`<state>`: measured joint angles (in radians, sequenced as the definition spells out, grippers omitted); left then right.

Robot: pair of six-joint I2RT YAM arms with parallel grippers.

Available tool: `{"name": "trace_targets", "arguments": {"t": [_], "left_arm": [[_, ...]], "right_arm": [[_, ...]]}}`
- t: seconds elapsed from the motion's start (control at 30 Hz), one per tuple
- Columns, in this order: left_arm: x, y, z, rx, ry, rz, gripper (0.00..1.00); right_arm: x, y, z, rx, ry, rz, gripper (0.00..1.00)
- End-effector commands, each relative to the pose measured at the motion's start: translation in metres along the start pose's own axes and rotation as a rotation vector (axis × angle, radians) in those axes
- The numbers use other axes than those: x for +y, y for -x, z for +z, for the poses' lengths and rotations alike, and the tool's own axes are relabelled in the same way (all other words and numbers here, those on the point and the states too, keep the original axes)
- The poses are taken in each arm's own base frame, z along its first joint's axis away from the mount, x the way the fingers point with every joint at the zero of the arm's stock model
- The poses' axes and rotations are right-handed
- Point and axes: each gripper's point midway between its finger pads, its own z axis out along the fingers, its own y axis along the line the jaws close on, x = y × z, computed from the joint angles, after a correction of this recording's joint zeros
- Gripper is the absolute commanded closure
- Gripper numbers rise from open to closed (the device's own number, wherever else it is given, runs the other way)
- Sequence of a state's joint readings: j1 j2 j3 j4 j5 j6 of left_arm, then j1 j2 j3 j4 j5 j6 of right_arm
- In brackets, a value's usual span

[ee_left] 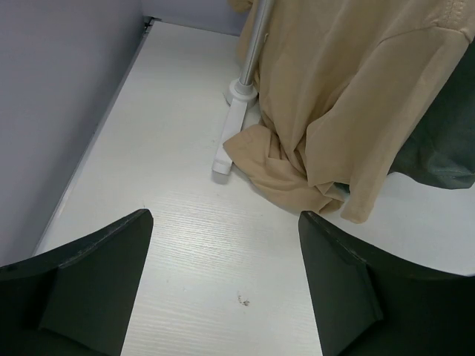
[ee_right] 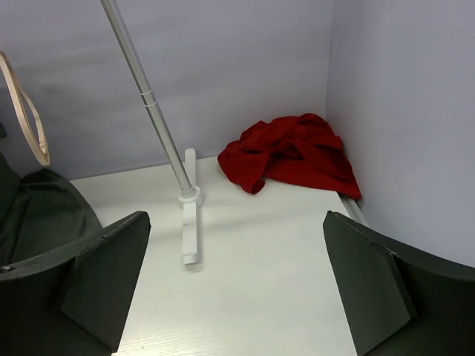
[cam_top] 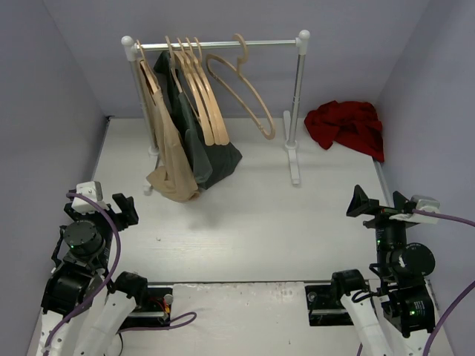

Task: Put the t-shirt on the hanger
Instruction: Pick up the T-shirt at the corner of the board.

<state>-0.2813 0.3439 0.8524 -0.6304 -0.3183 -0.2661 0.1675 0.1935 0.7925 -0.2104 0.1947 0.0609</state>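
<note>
The dark-red t-shirt [cam_top: 346, 127] lies crumpled on the table at the far right corner, right of the rack; it also shows in the right wrist view [ee_right: 293, 153]. A bare tan wooden hanger [cam_top: 243, 89] hangs on the rail, rightmost of several; its edge shows in the right wrist view [ee_right: 22, 111]. My left gripper [cam_top: 111, 199] is open and empty near the table's left side, jaws wide over bare table [ee_left: 226, 222]. My right gripper [cam_top: 380, 202] is open and empty at the right, well short of the t-shirt [ee_right: 236, 222].
A white clothes rack [cam_top: 297, 104] stands at the back with a beige garment [cam_top: 167, 159] and a dark green-grey garment [cam_top: 211, 152] on hangers at its left. The rack's feet [ee_right: 189, 222] rest on the table. Purple walls close in left, right and back.
</note>
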Motion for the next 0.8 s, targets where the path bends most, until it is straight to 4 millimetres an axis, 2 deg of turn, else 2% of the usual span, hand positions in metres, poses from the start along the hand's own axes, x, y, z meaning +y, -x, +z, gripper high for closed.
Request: {"name": "trace_targets", "arguments": {"t": [0.0,0.07,0.13,0.2,0.23,0.3,0.33,0.4,0.5,0.6,0.67,0.7,0.77], "left_arm": [[-0.005,0.013,0.006,-0.045,-0.007,-0.023,0.25],[-0.004,0.013,0.007,-0.042,0.001,-0.022,0.25],[-0.004,0.009,0.011,-0.025,0.010,-0.016,0.25],[-0.005,0.006,0.014,-0.011,0.010,-0.009,0.25],[-0.006,0.006,0.014,-0.010,0.007,-0.007,0.25],[-0.006,0.006,0.015,-0.008,0.009,-0.006,0.25],[-0.006,0.005,0.015,-0.006,0.011,-0.005,0.25],[-0.005,0.004,0.015,-0.007,0.014,-0.003,0.25],[-0.004,0.005,0.014,-0.012,0.016,-0.004,0.25],[-0.006,0.005,0.012,-0.018,0.005,-0.007,0.25],[-0.006,0.004,0.012,-0.017,-0.001,-0.002,0.25],[-0.007,0.004,0.011,-0.018,-0.005,-0.002,0.25],[-0.009,0.003,0.012,-0.016,-0.014,0.001,0.25]], "right_arm": [[0.002,0.006,0.012,-0.027,-0.012,0.030,0.00],[0.001,0.002,0.016,-0.010,-0.029,0.040,0.00],[0.010,-0.002,0.024,0.024,0.006,0.033,0.00],[0.014,-0.006,0.042,0.078,-0.014,0.050,0.00],[0.019,0.001,0.048,0.083,-0.005,0.051,0.00],[0.030,-0.005,0.069,0.131,0.020,0.049,0.00],[0.030,-0.006,0.077,0.138,-0.002,0.059,0.00],[0.021,-0.016,0.109,0.185,-0.126,0.094,0.00],[0.014,-0.031,0.141,0.239,-0.232,0.075,0.00],[0.011,-0.060,0.189,0.300,-0.296,0.018,0.00],[0.008,-0.106,0.229,0.400,-0.278,-0.036,0.00],[0.003,-0.099,0.236,0.386,-0.279,-0.042,0.01],[0.010,-0.132,0.275,0.451,-0.206,-0.080,0.07]]}}
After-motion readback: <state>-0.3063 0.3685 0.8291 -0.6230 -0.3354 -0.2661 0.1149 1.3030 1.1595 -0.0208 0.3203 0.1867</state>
